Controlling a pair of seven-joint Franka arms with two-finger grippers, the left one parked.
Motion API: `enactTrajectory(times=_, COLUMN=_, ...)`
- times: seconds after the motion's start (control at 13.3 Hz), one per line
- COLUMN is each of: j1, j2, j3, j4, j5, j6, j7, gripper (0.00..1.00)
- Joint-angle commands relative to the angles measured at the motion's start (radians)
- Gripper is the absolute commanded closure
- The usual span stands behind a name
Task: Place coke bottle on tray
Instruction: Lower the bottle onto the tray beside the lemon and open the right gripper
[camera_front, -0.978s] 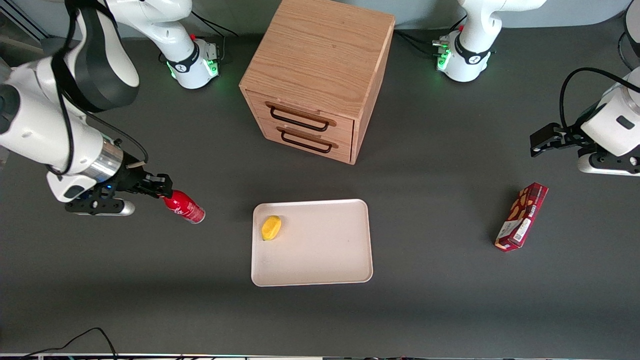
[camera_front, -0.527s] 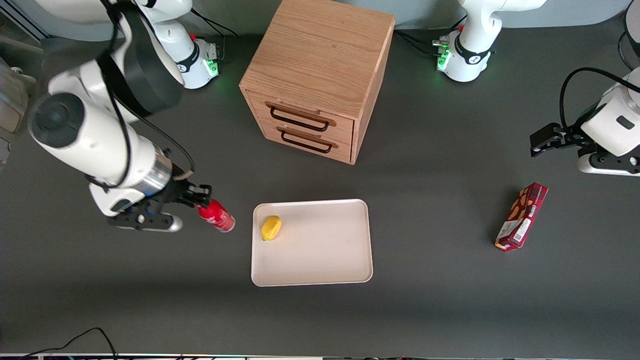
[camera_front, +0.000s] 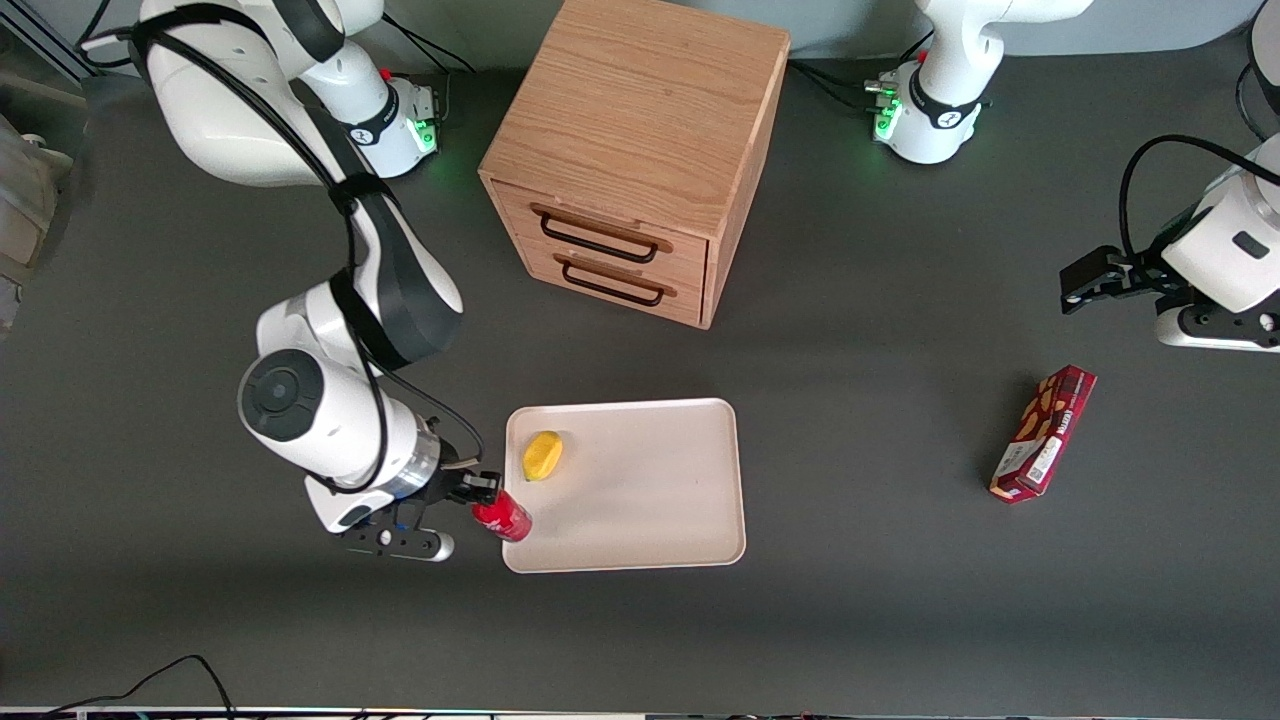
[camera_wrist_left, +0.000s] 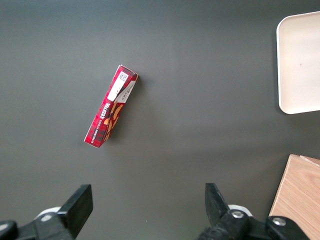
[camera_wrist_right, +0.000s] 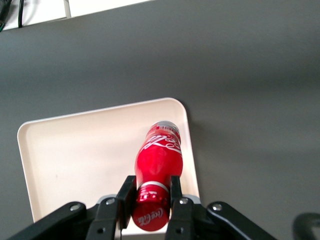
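The coke bottle (camera_front: 503, 519) is small, all red, with white lettering (camera_wrist_right: 158, 165). My right gripper (camera_front: 484, 492) is shut on its neck, just below the cap, and holds it tilted in the air (camera_wrist_right: 150, 194). The bottle hangs over the edge of the cream-white tray (camera_front: 650, 510) at the tray's corner nearest the front camera on the working arm's end. In the right wrist view the bottle's base is over the tray's inside.
A yellow object (camera_front: 543, 455) lies on the tray near the gripper. A wooden two-drawer cabinet (camera_front: 640, 150) stands farther from the camera than the tray. A dark red snack box (camera_front: 1043, 432) lies toward the parked arm's end, also in the left wrist view (camera_wrist_left: 110, 111).
My right gripper has carried the coke bottle from the table at the working arm's end toward the tray and nearer the camera; the bottle is now over the tray's edge.
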Motion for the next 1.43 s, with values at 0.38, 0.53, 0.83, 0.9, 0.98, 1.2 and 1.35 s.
enactTrajectory(times=0.38, j1=0.028, j2=0.106, j3=-0.017, j4=0.051, j5=-0.004, j6=0.032, j7=0.069, gripper=1.00)
enactTrajectory(times=0.53, j1=0.028, j2=0.115, j3=-0.016, j4=0.051, j5=-0.004, j6=0.032, j7=0.078, gripper=1.00)
enactTrajectory(times=0.83, j1=0.028, j2=0.101, j3=-0.017, j4=0.059, j5=-0.006, j6=0.038, j7=0.078, gripper=0.00)
enactTrajectory(times=0.9, j1=0.020, j2=0.086, j3=-0.016, j4=0.067, j5=-0.006, j6=0.040, j7=0.074, gripper=0.00)
enactTrajectory(times=0.98, j1=0.015, j2=0.066, j3=-0.013, j4=0.067, j5=-0.006, j6=0.052, j7=0.072, gripper=0.00)
enactTrajectory(times=1.2, j1=0.009, j2=-0.041, j3=-0.025, j4=0.065, j5=-0.018, j6=0.091, j7=0.054, gripper=0.00)
enactTrajectory(times=1.35, j1=-0.023, j2=-0.147, j3=-0.024, j4=0.044, j5=-0.026, j6=0.022, j7=0.017, gripper=0.00)
